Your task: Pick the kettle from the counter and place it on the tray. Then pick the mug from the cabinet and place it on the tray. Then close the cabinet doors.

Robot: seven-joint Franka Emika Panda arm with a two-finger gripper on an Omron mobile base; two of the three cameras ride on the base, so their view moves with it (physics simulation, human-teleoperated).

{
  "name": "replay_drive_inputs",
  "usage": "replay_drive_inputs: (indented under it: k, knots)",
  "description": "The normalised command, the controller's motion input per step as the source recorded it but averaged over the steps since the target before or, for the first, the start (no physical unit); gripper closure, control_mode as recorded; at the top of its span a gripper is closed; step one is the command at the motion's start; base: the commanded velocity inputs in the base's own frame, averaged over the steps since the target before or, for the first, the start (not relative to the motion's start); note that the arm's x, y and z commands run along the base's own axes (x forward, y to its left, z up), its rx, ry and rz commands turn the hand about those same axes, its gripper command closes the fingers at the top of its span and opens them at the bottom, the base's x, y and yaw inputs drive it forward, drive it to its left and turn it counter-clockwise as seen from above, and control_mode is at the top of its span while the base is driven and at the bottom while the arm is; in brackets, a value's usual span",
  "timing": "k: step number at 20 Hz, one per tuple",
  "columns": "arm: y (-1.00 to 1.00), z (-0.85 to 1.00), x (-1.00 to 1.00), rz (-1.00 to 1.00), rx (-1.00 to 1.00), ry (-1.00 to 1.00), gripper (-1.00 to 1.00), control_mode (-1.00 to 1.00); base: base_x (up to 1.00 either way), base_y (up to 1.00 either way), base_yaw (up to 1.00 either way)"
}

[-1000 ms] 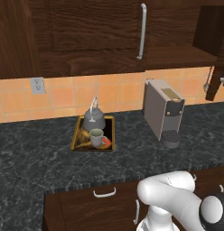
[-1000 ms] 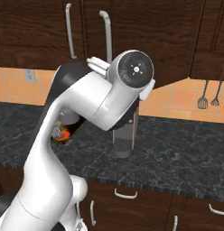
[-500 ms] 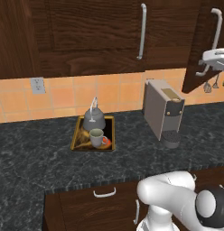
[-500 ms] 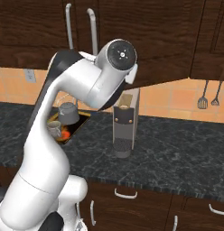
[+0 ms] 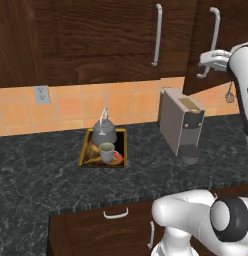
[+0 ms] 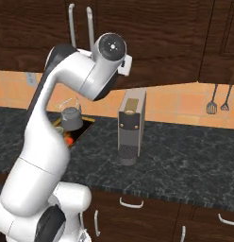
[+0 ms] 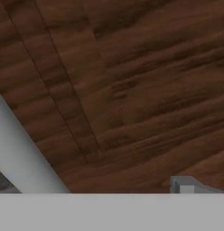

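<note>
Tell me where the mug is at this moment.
In the left base view the mug stands on the tray on the counter, just in front of the kettle and left of the coffee machine.

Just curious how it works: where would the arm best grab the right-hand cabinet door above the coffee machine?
On that cabinet door, probably the long silver bar handle. It runs upright and stands off the wood, so coming straight at the front with jaws spread sideways across the bar looks best.

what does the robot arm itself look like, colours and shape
A glossy white arm of thick rounded links with dark grey joint bands and a round dark cap at the elbow. The white hand is small and blocky. No cables visible, just small markings on the dark cap.
</note>
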Motion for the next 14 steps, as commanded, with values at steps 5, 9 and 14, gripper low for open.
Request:
replay_drive_inputs:
  k: [5, 9, 14]
  knots:
    - [0.02, -0.13, 0.82, 0.0, -0.04, 0.05, -1.0, -1.0, 0.0, 0.0, 0.0]
    - [0.0, -0.14, 0.82, -0.05, -0.11, 0.03, -1.0, -1.0, 0.0, 0.0, 0.0]
    - [0.0, -0.19, 0.68, -0.05, -0.09, 0.1, -1.0, -1.0, 0.0, 0.0, 0.0]
